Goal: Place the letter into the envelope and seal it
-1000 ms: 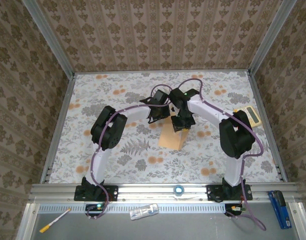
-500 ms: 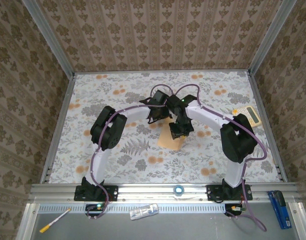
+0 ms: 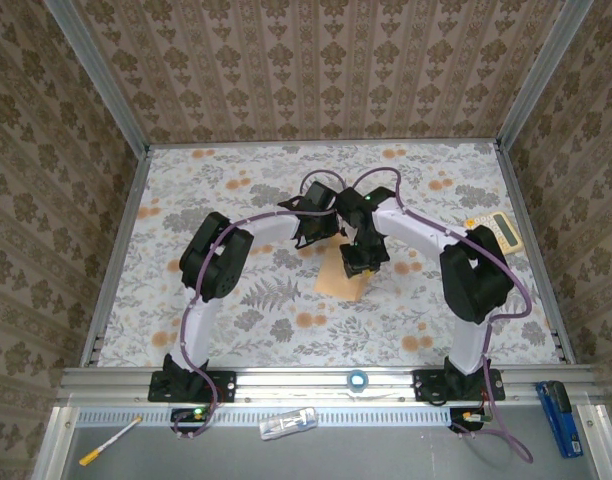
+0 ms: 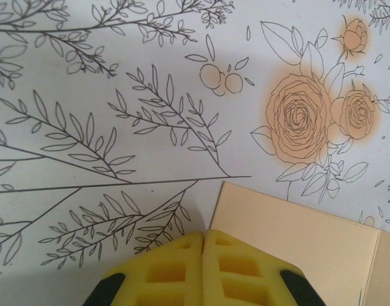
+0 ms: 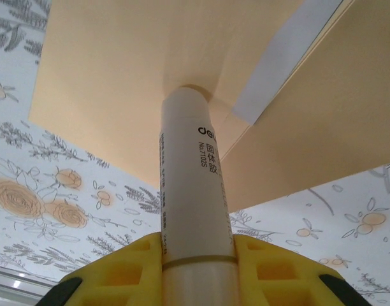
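Mid-frame, the envelope is being glued with a glue stick clamped in the right gripper. Its corner is seemingly being pinned by the closed, empty left gripper. Folding and pressing it shut is called for next.

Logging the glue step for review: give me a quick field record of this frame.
left gripper: shut, empty, tips at a corner of the envelope
right gripper: shut on glue stick
glue stick: white tube, tip against envelope
envelope: tan, lying mid-table on floral tablecloth
calculator: near right edge of table, untouched
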Tool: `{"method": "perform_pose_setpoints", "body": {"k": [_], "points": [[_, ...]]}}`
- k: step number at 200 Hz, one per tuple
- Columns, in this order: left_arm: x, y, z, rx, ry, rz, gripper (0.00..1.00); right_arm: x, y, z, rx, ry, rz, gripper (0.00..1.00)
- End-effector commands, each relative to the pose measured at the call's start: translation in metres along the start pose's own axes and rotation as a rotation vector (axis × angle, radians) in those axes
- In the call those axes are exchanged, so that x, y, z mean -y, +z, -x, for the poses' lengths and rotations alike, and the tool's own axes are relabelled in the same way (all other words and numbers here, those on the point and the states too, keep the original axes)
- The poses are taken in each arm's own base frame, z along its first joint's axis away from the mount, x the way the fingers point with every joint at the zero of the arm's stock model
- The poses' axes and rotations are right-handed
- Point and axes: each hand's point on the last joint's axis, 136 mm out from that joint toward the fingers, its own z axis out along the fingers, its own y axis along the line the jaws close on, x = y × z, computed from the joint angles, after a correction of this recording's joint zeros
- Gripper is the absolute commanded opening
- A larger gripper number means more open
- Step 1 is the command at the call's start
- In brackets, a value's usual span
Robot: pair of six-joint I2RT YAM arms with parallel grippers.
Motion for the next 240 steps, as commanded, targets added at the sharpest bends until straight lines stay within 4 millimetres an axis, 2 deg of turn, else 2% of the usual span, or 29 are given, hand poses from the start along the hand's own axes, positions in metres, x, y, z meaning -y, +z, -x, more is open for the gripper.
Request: {"method": "perform_pose_setpoints", "body": {"k": [1,68,140,190,240], "points": [[-0.042,0.004,-0.041,-0.14,-0.025,0.129,0.0,0.024,0.016,0.007,-0.051,0.015,-0.087,0.11],[-0.046,0.002,-0.039,-0.137,-0.034,0.131,0.0,0.034,0.027,0.047,-0.035,0.03,-0.11,0.1],[-0.045,-0.001,-0.035,-0.131,-0.05,0.121,0.0,0.062,0.031,0.067,-0.031,0.072,-0.127,0.1],[-0.041,-0.004,-0.031,-0.123,-0.053,0.111,0.0,0.058,0.009,0.072,0.021,0.082,-0.106,0.1],[-0.038,-0.005,-0.029,-0.118,-0.052,0.104,0.0,0.051,-0.032,0.075,0.103,0.083,-0.084,0.1]]}}
